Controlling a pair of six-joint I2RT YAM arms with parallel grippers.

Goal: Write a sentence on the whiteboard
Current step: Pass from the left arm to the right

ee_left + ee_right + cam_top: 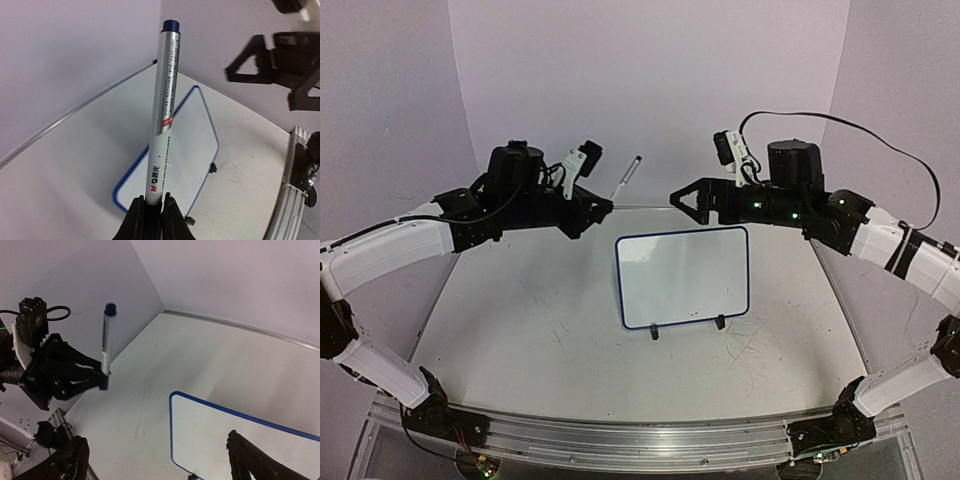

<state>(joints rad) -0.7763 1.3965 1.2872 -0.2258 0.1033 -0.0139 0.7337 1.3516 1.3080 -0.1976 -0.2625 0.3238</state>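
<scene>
The whiteboard (685, 278), a small white board in a dark-blue frame, lies propped on black feet at the table's middle. Its face is blank; no sentence shows on it. My left gripper (605, 207) hovers behind the board's left corner, shut on the lower end of a silver-white marker (625, 178) whose blue cap points up. The left wrist view shows the marker (165, 115) rising from my closed left gripper (152, 207) over the whiteboard (197, 150). My right gripper (678, 197) hangs open and empty behind the board, facing the marker (106, 340), above the whiteboard (225, 435).
The table (520, 320) is white and scuffed, with purple-grey walls close behind and at both sides. An aluminium rail (640, 440) carrying both arm bases runs along the near edge. A black cable (880, 140) loops above the right arm.
</scene>
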